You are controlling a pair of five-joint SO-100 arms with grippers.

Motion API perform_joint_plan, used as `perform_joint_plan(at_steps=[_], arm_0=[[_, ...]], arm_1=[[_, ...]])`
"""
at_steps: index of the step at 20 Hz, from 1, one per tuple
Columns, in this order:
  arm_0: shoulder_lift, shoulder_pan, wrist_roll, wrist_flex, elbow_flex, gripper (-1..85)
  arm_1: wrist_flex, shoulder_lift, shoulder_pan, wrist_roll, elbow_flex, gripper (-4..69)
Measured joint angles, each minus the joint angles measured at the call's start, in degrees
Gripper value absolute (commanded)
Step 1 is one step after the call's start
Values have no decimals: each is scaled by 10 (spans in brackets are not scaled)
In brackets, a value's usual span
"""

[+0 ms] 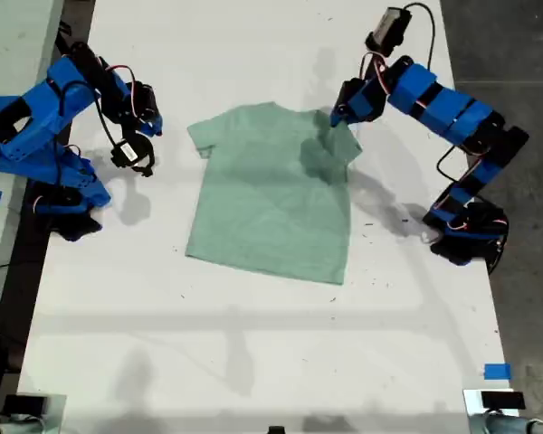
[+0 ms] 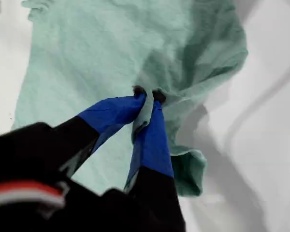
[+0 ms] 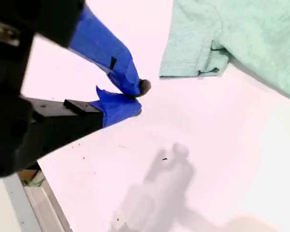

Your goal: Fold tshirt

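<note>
Mint-green tshirt (image 1: pixel 271 199) flat on white table (image 1: pixel 253 362), my first gripper (image 2: pixel 146 96) clenched on its sleeve fabric; my second gripper (image 3: pixel 139 99) nearly closed, empty, above bare table.

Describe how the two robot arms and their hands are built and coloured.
Both arms are bright blue printed segments joined by black motor blocks, with thin black and red cables looped along them. My first hand and my second hand each have blue tapered fingers with small dark tips on black bodies.
</note>
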Motion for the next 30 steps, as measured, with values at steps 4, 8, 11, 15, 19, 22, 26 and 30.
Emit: perform_joint_plan(at_steps=[4, 8, 11, 15, 19, 22, 26, 30], arm_0=[[9, 0, 0, 0, 0, 1], [9, 0, 0, 0, 0, 1], [9, 1, 0, 0, 0, 1], [10, 12, 0, 0, 0, 1], [10, 11, -2, -1, 0, 1], [9, 12, -3, -14, 0, 1], [-34, 12, -1, -32, 0, 1], [-105, 10, 23, -34, -62, 8]], arm_1=[[-113, -102, -65, 44, -57, -9], [-222, -209, -79, 62, -58, 307], [-206, -259, -77, 76, -57, 383], [-93, -186, -77, 64, -76, 376], [31, 18, -77, 32, -69, 345], [78, 175, -82, 32, 37, 320], [79, 346, -120, 65, 201, 318], [79, 454, -177, 119, 323, 316]])
